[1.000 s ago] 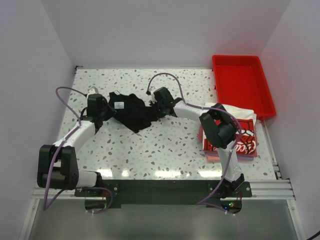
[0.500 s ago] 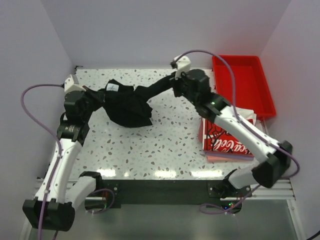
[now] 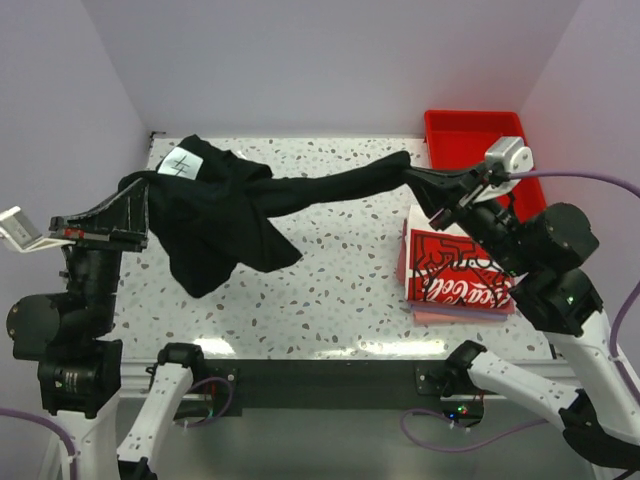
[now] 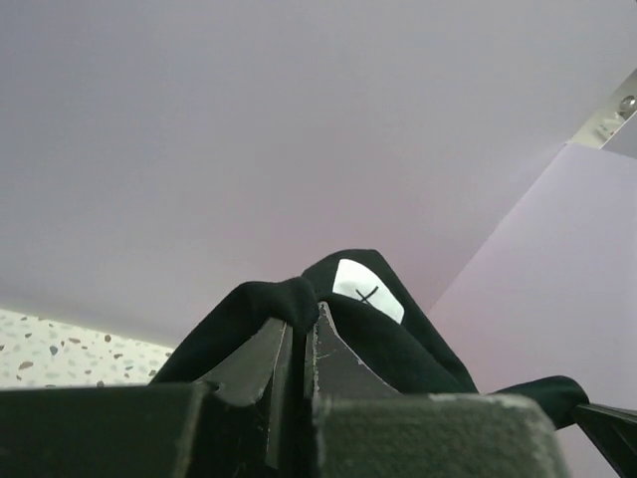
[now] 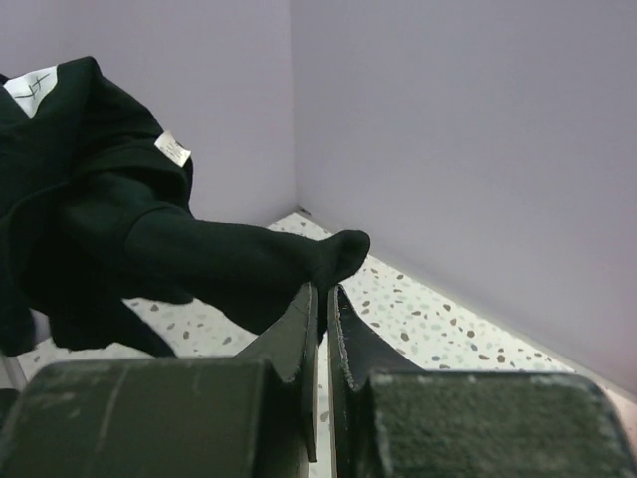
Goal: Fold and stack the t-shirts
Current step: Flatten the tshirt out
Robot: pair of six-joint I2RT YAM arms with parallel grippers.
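The plain black t-shirt [image 3: 235,205] hangs in the air above the table, stretched between both grippers, with a white neck label [image 3: 181,163] showing. My left gripper [image 3: 138,205] is shut on its left edge; in the left wrist view [image 4: 304,317] black cloth bulges over the closed tips. My right gripper [image 3: 412,178] is shut on its right end, also seen in the right wrist view [image 5: 323,289]. A folded white t-shirt with a red-and-black print [image 3: 458,272] lies on pinkish folded shirts [image 3: 440,313] at the right.
A red plastic tray [image 3: 485,150] stands at the back right corner. The speckled tabletop [image 3: 330,270] is bounded by white walls at the back and sides. The stack lies just below my right arm.
Both arms have risen and spread apart, lifting the black t-shirt off the table and stretching it out in the air. The folded stack has not moved.
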